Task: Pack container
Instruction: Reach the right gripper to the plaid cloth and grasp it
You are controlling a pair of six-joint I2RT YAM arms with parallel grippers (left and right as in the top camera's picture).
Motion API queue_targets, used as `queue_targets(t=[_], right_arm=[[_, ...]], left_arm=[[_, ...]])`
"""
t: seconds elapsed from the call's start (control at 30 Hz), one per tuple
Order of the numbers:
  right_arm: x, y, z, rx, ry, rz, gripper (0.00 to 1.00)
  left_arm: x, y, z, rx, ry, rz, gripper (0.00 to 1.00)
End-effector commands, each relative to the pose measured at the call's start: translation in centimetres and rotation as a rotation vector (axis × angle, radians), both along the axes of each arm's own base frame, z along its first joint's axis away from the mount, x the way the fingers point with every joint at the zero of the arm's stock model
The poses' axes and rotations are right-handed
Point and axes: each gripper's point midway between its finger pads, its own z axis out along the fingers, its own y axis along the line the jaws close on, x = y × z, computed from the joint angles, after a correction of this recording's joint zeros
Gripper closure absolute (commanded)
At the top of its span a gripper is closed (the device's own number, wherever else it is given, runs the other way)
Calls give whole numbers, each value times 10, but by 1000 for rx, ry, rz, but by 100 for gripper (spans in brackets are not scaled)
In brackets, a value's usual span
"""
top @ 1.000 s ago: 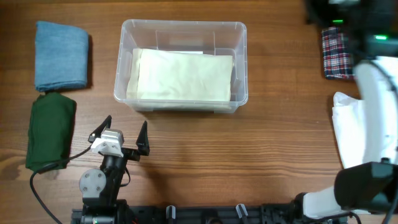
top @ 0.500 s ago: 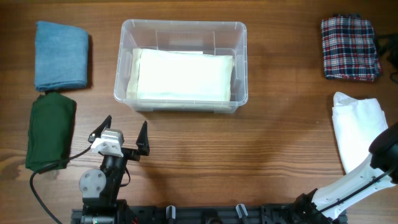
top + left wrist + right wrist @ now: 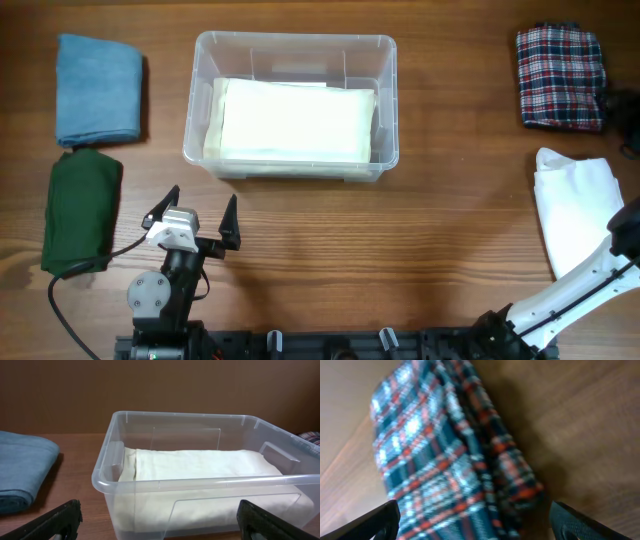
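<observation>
Counter (image 3: 420, 250): brown wood grain, carries every item listed.

Container (image 3: 295, 38): clear rectangular bin with rounded corners, upright, at the far centre of the counter, long side across the view. No lid on it.

Cream cloth (image 3: 290, 122): folded flat, lying inside the container and covering most of its floor.

Blue cloth (image 3: 98, 88): folded, far left, well apart from the container.

Green cloth (image 3: 80, 212): folded, directly nearer than the blue cloth, their ends touching or nearly so.

Plaid cloth (image 3: 560, 77): folded, red, white and dark check, far right corner.

White cloth (image 3: 575, 205): folded, right side, nearer than the plaid cloth and apart from it.

Left end effector (image 3: 205, 193): fingers spread wide, gripping nothing, low at the near left, facing the container's long wall.

Right end effector (image 3: 475, 525): fingers spread to either edge of the wrist view, gripping nothing, close over the plaid cloth. Contact with the cloth cannot be told.
</observation>
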Motion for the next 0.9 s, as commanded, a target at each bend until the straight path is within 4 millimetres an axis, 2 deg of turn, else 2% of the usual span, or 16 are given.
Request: queue_targets(t=[0.0, 0.13, 0.5, 0.6, 0.67, 0.73, 0.87], right_arm=[[3, 0, -6, -21, -18, 31, 5], [1, -6, -11, -44, 6, 10, 5], [-3, 3, -70, 54, 72, -9, 5], [5, 16, -83, 112, 57, 2, 6], [15, 31, -88, 150, 36, 31, 6], [26, 49, -97, 170, 42, 53, 7], [51, 92, -99, 162, 35, 143, 9]], left_arm=[[0, 0, -2, -2, 2, 2, 0], [0, 0, -2, -2, 2, 2, 0], [0, 0, -2, -2, 2, 2, 0], [0, 0, -2, -2, 2, 2, 0], [0, 0, -2, -2, 2, 2, 0], [0, 0, -2, -2, 2, 2, 0], [0, 0, -2, -2, 2, 2, 0]])
